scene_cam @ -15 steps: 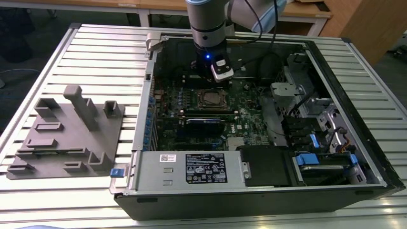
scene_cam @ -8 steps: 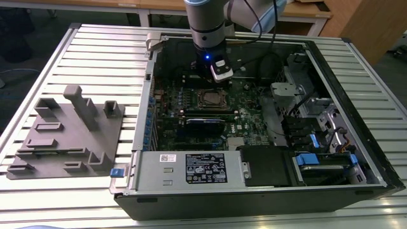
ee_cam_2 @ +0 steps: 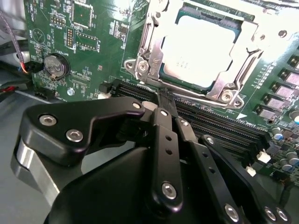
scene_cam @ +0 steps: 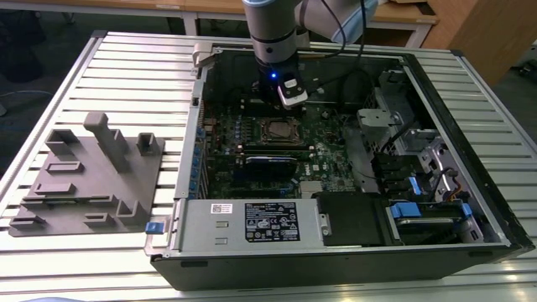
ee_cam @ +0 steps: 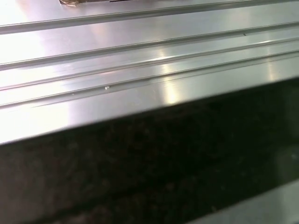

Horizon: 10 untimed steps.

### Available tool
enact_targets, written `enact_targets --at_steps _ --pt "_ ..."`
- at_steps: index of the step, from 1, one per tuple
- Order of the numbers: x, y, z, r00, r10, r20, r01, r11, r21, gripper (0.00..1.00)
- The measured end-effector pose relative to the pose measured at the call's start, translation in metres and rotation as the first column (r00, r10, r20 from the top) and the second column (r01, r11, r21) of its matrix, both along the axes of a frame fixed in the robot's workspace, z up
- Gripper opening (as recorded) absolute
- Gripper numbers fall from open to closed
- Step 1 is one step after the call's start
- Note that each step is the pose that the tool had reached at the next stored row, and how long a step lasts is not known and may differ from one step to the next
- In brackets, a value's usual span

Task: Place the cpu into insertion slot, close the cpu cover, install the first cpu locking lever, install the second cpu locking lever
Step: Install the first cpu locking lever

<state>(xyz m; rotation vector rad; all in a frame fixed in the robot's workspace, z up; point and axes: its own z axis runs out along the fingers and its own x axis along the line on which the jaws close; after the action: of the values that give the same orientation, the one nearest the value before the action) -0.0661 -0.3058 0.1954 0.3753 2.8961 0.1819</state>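
One cpu (ee_cam_2: pixel 198 46) beneath cpu cover (ee_cam_2: pixel 152 32), second wrist view

Slatted metal surface (scene_cam: pixel 126 63), two loads.
Surface is bright silver, built of long parallel slats that run from the exterior view's left to its right; glare washes out the nearest slats. In the first wrist view the ribs (ee_cam: pixel 140 70) are seen close up, with a dark band alongside them (what the band is, cannot tell). On the exterior view's left lies a grey fixture block (scene_cam: pixel 84 182), flat on the slats, with upright posts and shallow recesses. The middle and the exterior view's right are taken up by an open black computer case (scene_cam: pixel 336 264), lying on its side, open face up. Block and case sit near each other, not touching; a strip of bare slats runs between them.
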Motion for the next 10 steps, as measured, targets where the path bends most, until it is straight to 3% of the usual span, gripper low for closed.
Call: enact_targets --at_steps 4,10 --pt "0.0000 0.0000 -0.0001 1.0000 -0.002 0.0044 0.002 0.9998 -0.0215 0.10" --pt "-0.0003 0.0000 -0.0008 0.9999 -0.005 0.0095 0.005 0.9997 -0.0220 0.10"
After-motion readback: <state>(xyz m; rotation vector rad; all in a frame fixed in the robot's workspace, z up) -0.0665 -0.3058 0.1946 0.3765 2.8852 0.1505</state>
